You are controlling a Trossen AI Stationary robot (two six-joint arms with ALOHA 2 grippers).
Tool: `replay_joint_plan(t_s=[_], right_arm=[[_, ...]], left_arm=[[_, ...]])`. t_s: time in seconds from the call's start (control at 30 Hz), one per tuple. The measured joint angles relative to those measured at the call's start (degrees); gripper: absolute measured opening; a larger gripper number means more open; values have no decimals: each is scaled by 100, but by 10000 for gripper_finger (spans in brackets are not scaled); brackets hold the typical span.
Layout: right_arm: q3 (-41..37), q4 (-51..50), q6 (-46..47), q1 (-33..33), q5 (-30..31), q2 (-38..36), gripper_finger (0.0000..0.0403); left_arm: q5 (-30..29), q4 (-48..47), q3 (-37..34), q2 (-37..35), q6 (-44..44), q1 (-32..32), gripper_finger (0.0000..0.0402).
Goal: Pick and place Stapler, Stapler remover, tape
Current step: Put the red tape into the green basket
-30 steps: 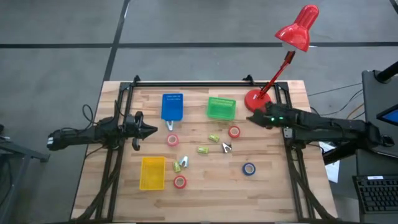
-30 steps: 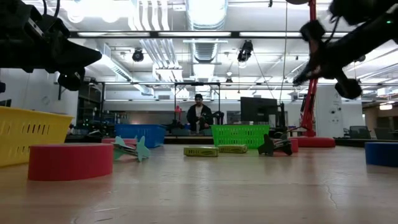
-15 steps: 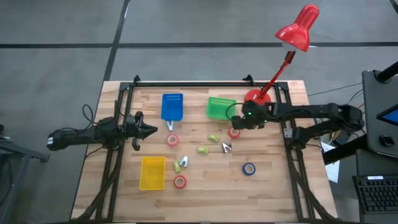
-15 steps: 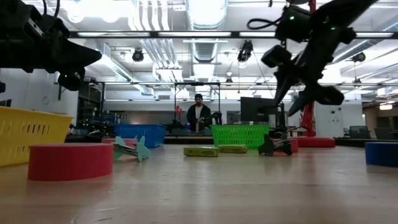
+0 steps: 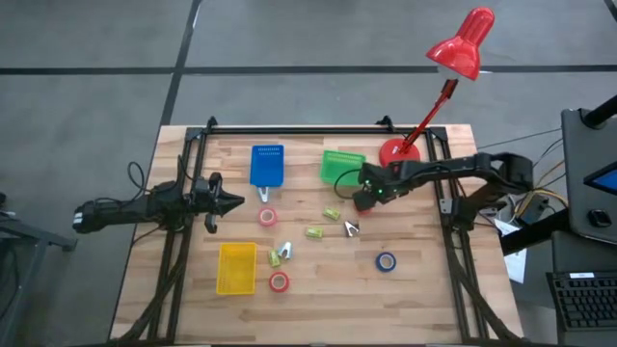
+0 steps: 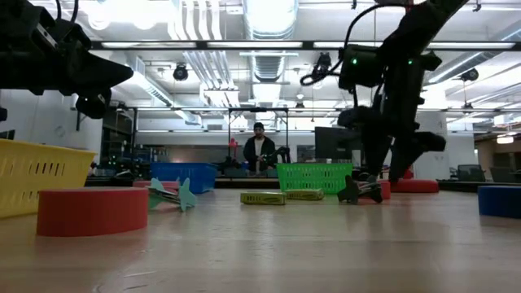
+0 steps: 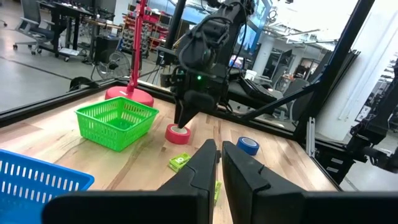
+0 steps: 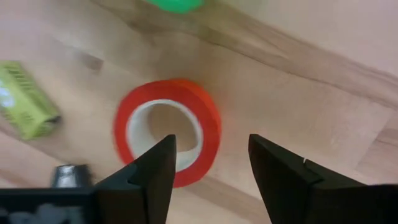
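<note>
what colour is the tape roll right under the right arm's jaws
Red, with a pale centre. The tape roll shows best in the right wrist view, framed by the open right gripper.

Red tape roll [image 8: 168,132] with a pale centre, green bin [image 5: 342,167], blue bin [image 5: 267,164], yellow bin [image 5: 236,267].

We see a green bin [image 5: 342,168] just beside the right gripper [image 5: 364,200], toward the table's far edge. A red lamp [image 5: 465,43] has its base near the same gripper, on the other side from the bin. A blue bin [image 5: 267,164] lies beyond the green one, closer to the left gripper [image 5: 234,202]. A yellow bin [image 5: 236,267] sits well apart from both grippers. All rest on a wooden table [image 5: 434,289]. Far behind, in the low view, is a person [image 6: 260,152].
</note>
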Motion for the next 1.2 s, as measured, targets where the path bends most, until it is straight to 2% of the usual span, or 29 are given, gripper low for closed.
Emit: replay_joint_plan(t_s=[0.23, 0.47, 0.67, 0.87, 1.03, 1.2], right_arm=[[90, 139, -275, 0, -16, 272, 162], [186, 131, -672, 0, -104, 420, 92], [486, 146, -734, 4, -289, 221, 39], [1124, 134, -1080, 4, -406, 121, 44], [1732, 150, -1505, -85, 224, 156, 54], [1930, 45, -1629, -508, 583, 156, 49]], left_arm=[[-1, 0, 0, 0, 0, 1, 30], [0, 2, 0, 0, -2, 0, 30], [0, 2, 0, 0, 0, -1, 30], [1, 6, 0, 0, 0, 1, 30], [-2, 20, 0, 0, 0, -1, 30], [-3, 31, 0, -2, 0, 1, 30]])
